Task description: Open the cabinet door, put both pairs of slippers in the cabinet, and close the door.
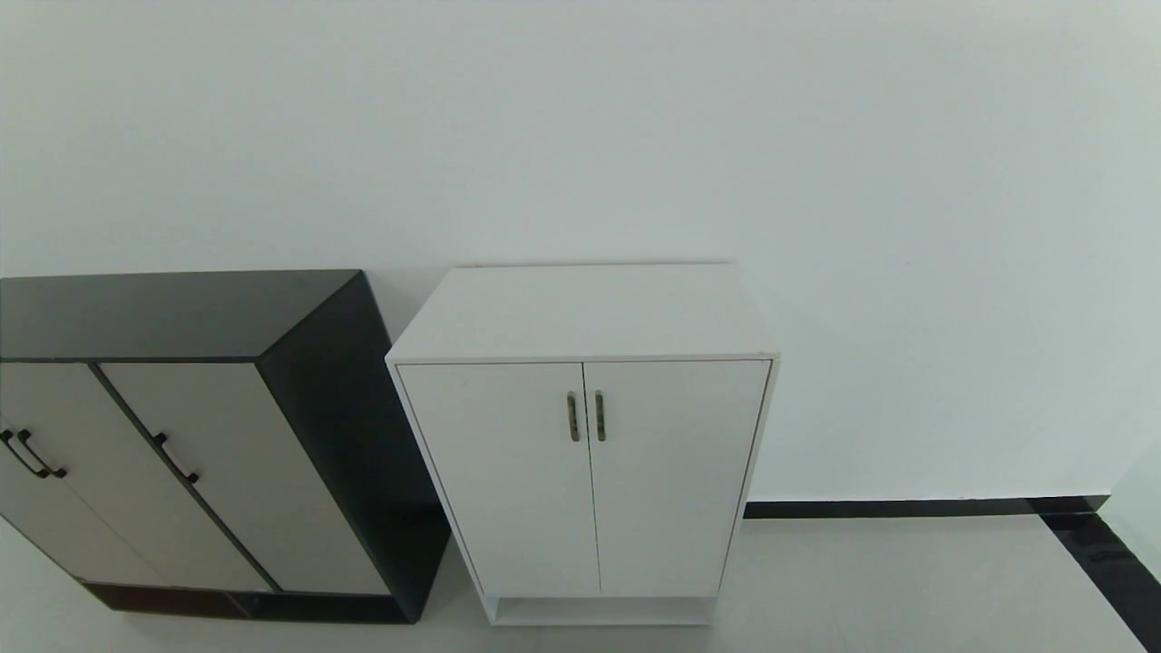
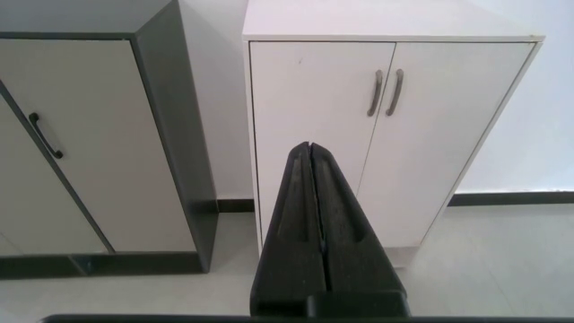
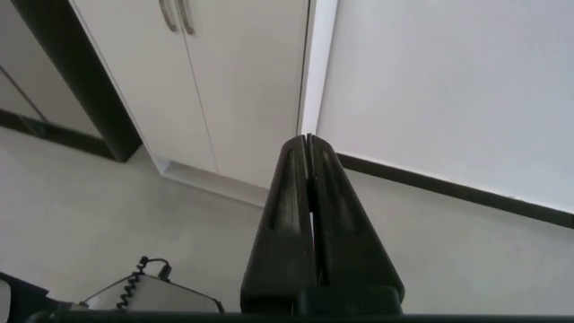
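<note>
A white two-door cabinet (image 1: pixel 580 472) stands against the wall with both doors closed, its two metal handles (image 1: pixel 586 416) side by side at the centre seam. The same white cabinet (image 2: pixel 386 135) faces the left wrist view, some way beyond my left gripper (image 2: pixel 309 148), whose black fingers are pressed together with nothing between them. My right gripper (image 3: pixel 309 142) is likewise shut and holds nothing; it hangs over the floor in front of the cabinet's right corner (image 3: pixel 309 81).
A black cabinet with beige doors (image 1: pixel 181 453) stands just left of the white one. Light grey floor (image 1: pixel 907 589) spreads to the right, edged by a black skirting strip (image 1: pixel 907 508). A coiled cable and grey device (image 3: pixel 143 287) lie on the floor.
</note>
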